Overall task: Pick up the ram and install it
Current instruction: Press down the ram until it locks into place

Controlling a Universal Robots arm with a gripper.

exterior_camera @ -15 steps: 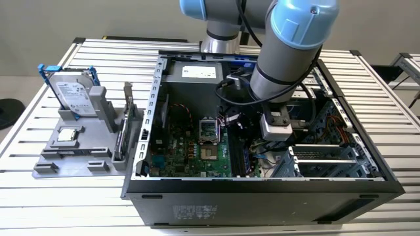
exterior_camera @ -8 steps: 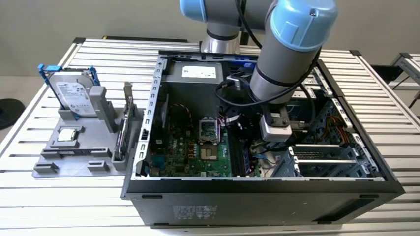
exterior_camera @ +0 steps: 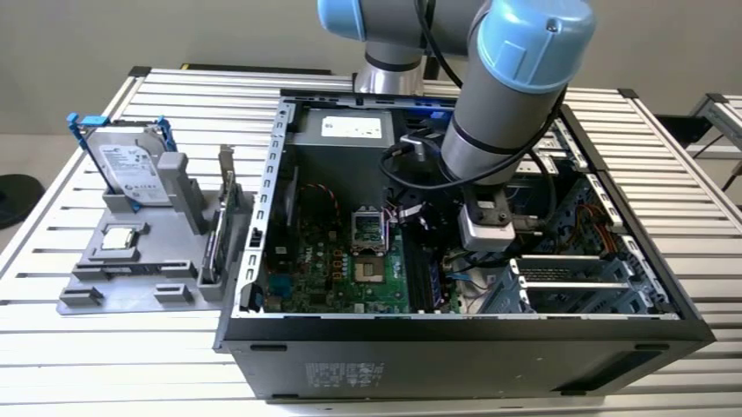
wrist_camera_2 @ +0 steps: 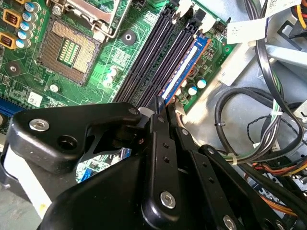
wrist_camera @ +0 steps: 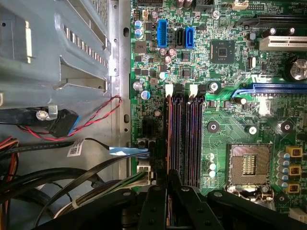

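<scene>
The fingers (wrist_camera_2: pixel 160 108) look closed on the ram (wrist_camera_2: pixel 184 67), seated edge-down in the outermost slot (wrist_camera: pixel 171 139); press straight down, evenly, keeping it upright.

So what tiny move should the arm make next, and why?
Probably a small press straight down. The end effector grips the ram, which stands beside the empty memory slots at the motherboard edge. The white latch at its far end looks tilted open, so the ram seems not fully seated.
</scene>
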